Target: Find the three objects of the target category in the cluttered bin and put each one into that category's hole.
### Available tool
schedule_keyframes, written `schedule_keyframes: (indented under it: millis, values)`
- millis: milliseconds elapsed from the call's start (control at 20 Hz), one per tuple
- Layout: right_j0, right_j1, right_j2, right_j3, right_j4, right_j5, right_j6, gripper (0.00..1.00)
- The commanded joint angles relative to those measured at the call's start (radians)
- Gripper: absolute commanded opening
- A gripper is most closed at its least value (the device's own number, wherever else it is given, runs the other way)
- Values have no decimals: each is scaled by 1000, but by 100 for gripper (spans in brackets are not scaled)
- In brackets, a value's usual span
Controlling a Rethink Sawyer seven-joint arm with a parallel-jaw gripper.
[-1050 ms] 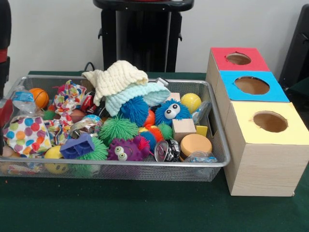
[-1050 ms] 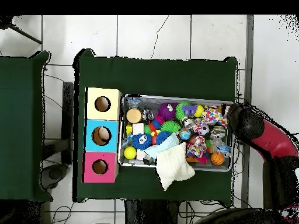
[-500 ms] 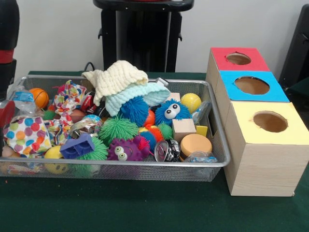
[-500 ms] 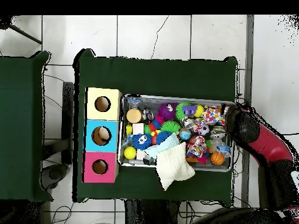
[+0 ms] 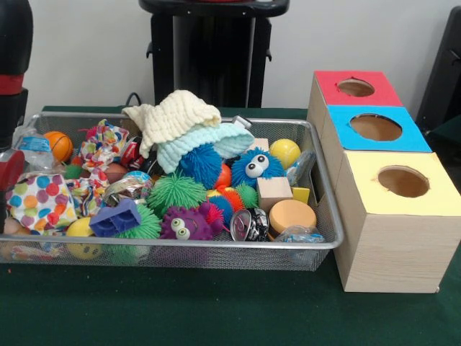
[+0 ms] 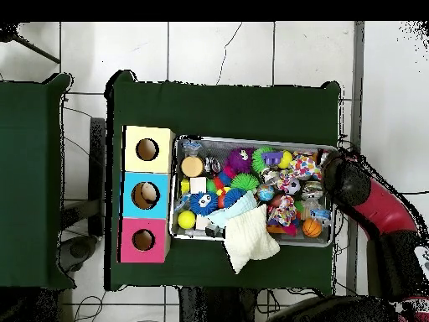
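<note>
The arm (image 6: 369,197) hangs at the bin's (image 5: 180,254) left end; whether its fingers are open or closed cannot be told. Target toys lie buried mid-frame, so a descent there risks catching the mesh wall or crinkly bags (image 5: 32,148).

Robot lab, green-clothed table (image 6: 218,105), tiled floor (image 6: 218,50), floor cables (image 6: 84,306)

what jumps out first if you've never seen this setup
The wire mesh bin crammed with bright toys draws the eye, above all the cream knitted cloth draped over its far rim and the blue fuzzy ball with googly eyes near the middle. Beside the bin stand three wooden boxes with round holes, topped red, blue and yellow. The red and black arm hangs at the bin's other end.
</note>
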Motion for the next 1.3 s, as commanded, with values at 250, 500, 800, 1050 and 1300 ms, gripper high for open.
schedule_keyframes:
  millis: [250, 500, 800, 1050, 1300]
  values:
    - [96, 66, -53, 127, 116, 41, 326, 100]
    - [114, 73, -73, 132, 152, 36, 315, 100]
    - [129, 77, -89, 137, 188, 30, 304, 100]
    - [125, 91, -86, 131, 202, 12, 289, 100]
    - [112, 92, -75, 142, 204, -8, 273, 100]
